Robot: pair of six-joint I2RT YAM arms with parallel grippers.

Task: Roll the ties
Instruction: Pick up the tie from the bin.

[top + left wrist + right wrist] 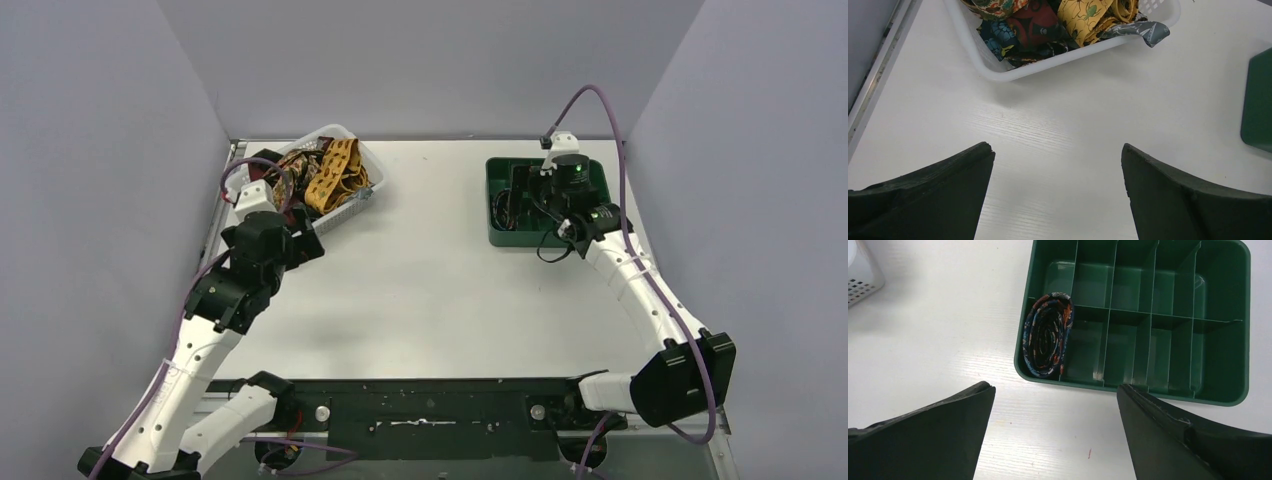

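Several loose ties (325,172) lie heaped in a white basket (345,133) at the back left: mustard yellow, dark red and multicolour. The left wrist view shows them too (1083,15). One dark multicolour tie is wound as a coil (1048,335) and stands in the near-left compartment of a green divided tray (1228,390). My left gripper (1054,146) is open and empty above bare table, just short of the basket (998,75). My right gripper (1053,386) is open and empty over the table at the tray's near edge.
The green tray (495,200) stands at the back right; its other compartments hold nothing. Its edge shows at the right of the left wrist view (1258,105). A basket corner (860,275) shows in the right wrist view. Grey walls enclose the table.
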